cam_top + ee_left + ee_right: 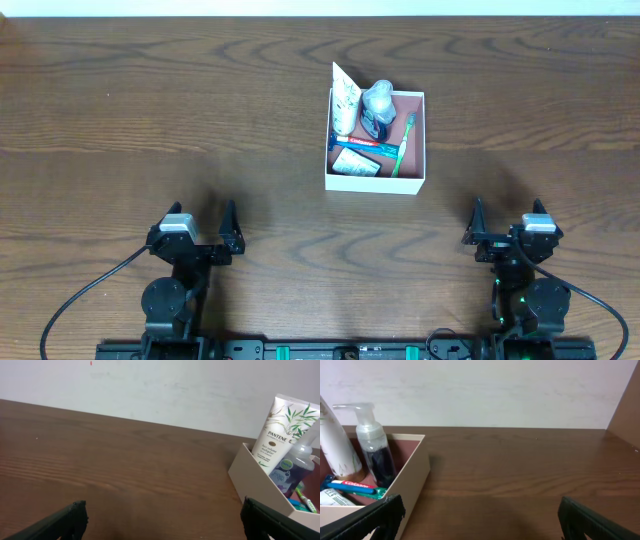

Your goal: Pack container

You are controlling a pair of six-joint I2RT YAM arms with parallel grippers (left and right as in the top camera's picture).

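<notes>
Nearest the robot, the left gripper [201, 218] and right gripper [508, 215] rest on the near side of the container [375, 184], well apart from it, fingers spread wide and empty. The container sits mid-table [150, 90], holding a toothbrush [405, 146], toothpaste [358, 144], tube [345, 100] and pump bottle [378, 98].
</notes>
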